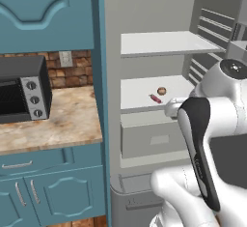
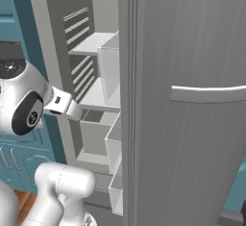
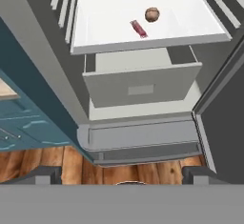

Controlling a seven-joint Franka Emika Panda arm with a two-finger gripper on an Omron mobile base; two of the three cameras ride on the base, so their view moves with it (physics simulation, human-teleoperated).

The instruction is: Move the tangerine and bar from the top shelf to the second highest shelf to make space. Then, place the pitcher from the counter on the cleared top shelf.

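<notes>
A: Quick, where's the fruit and the bar?

B: Both on the second shelf [image 1: 144, 93] of the open fridge [image 3: 143, 137], not the top one. Tangerine [image 1: 161, 91] sits just at 1 o'clock of the bar [image 1: 155, 98] in the left base view, near but apart. Top shelf [image 1: 164, 42] looks bare.

A: Gripper?

B: In the hand view the gripper [image 3: 124, 176] has its tips spread as wide as they go, at the bottom corners, nothing between them. Holding nothing.

A: So what's next, by your read?

B: Looks like the moving part is done, so the pitcher is the likely next target. I see no pitcher here; the counter [image 1: 62, 120] lies at 9 o'clock of the fridge in the left base view, with a toaster oven [image 1: 21, 93] on it.

A: Relation that matters?

B: In the hand view the tangerine [image 3: 152, 14] and bar [image 3: 138, 28] lie at 12 o'clock from the hand, well apart from it. Bar's long axis runs 11 to 5 there. For the pitcher the arm would have to swing toward the counter side, left of the fridge.
</notes>
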